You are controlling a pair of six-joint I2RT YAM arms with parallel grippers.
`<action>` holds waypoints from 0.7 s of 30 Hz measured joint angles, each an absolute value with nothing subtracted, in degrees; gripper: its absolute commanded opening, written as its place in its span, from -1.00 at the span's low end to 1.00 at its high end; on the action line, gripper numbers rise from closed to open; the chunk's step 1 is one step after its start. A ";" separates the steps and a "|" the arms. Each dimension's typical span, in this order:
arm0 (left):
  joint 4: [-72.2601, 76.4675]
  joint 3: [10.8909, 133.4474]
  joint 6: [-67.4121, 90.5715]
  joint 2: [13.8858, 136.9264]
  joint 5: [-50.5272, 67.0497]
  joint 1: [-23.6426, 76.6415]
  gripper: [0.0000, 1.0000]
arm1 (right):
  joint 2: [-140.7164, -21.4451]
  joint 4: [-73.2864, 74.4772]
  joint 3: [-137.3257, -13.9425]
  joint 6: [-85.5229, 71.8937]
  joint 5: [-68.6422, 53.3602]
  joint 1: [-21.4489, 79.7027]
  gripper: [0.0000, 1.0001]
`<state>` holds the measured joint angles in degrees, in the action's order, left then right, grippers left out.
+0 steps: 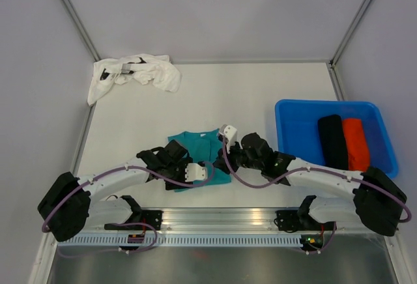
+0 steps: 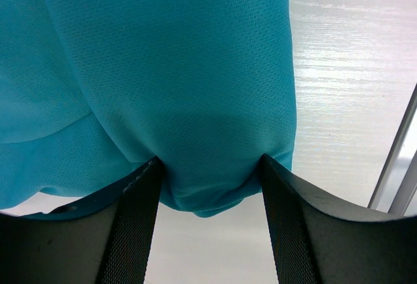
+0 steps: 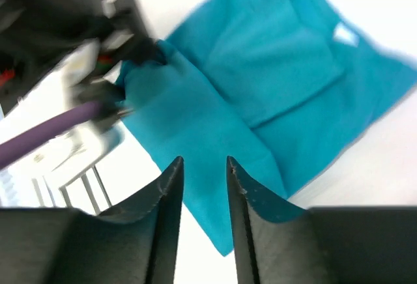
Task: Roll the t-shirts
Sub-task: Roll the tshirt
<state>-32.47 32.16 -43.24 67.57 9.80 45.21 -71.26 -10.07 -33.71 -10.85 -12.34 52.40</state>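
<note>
The left hand (image 2: 208, 167) is grasping a bunched fold of the teal t-shirt (image 2: 163, 69), which is lying at the lower centre of the worktop (image 1: 247, 88). The right hand (image 3: 204, 167) is hovering over the shirt, slightly parted and holding nothing.

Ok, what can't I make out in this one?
Top view: the arms cover the near edge of the teal shirt.
Left wrist: cloth fills much of the frame, which cuts the shirt off at top and left.
Right wrist: motion blur smears the left gripper, so its hold is unreadable there.
Top view: the white shirt is crumpled and too small to tell front from back.
</note>
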 measured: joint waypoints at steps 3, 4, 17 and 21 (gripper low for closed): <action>-32.56 32.12 -43.55 67.61 11.53 44.36 0.34 | -66.26 -6.37 -34.11 1.76 -9.30 56.75 -0.03; -32.60 32.12 -43.57 67.68 12.25 44.10 0.34 | -65.10 -4.84 -33.95 6.26 -8.40 58.19 0.00; -32.86 32.25 -44.62 68.69 16.58 41.32 0.34 | -68.42 -0.64 -23.38 37.71 3.70 69.10 0.18; -33.12 32.56 -44.84 69.04 16.86 41.21 0.34 | -72.77 -5.32 -23.40 40.03 6.55 69.58 0.19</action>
<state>-33.12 32.56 -44.84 69.04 16.86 41.21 -72.77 -5.32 -23.40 40.03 6.55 69.58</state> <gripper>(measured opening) 0.670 0.594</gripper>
